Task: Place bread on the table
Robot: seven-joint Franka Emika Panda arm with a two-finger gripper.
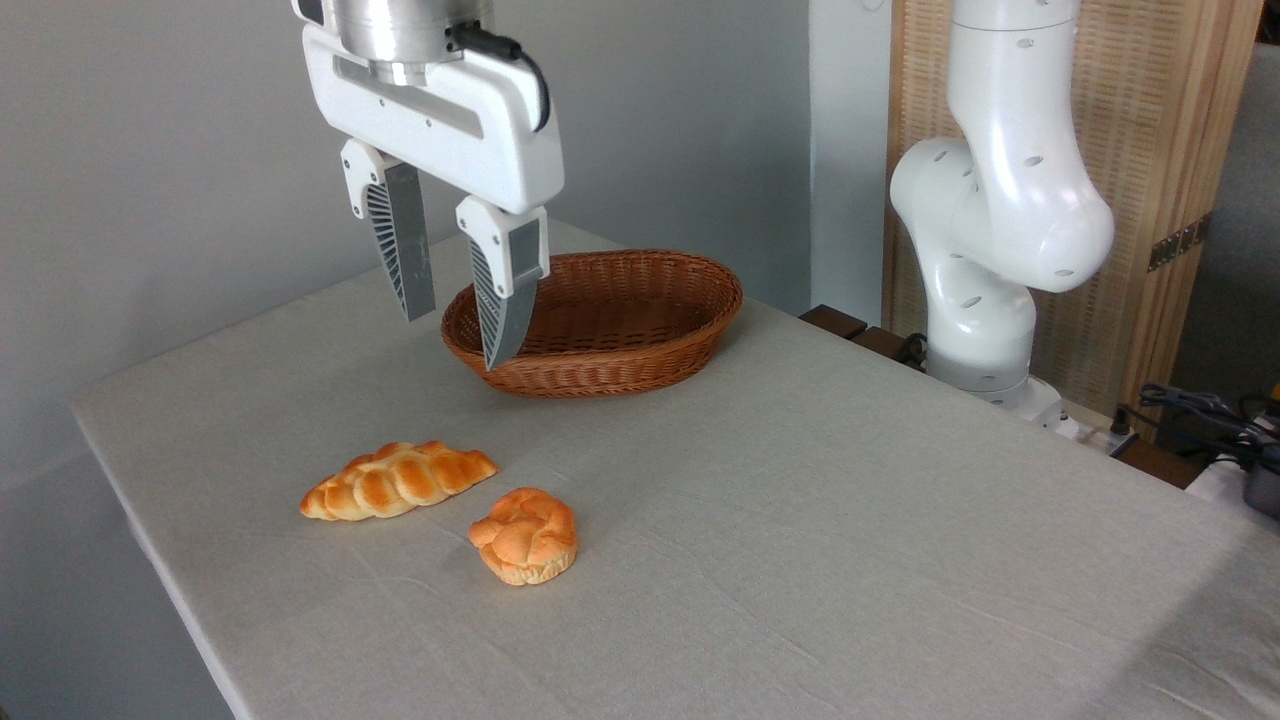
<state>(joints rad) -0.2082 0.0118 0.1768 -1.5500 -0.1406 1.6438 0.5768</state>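
Observation:
The bread [525, 535], a small round knotted bun with a golden-orange top, lies on the table [820, 520] near its front left part. My gripper [458, 340] hangs well above the cloth, up and slightly left of the bun, in front of the basket's left end. Its two fingers stand apart, open, with nothing between them. The bun touches nothing else.
A longer braided golden loaf [398, 481] lies just left of the bun. A brown oval wicker basket [610, 330] stands behind, with nothing visible inside. The arm's white base [985, 300] rises at the right rear, with cables [1200, 410] beside it. The table's left edge is close to the loaf.

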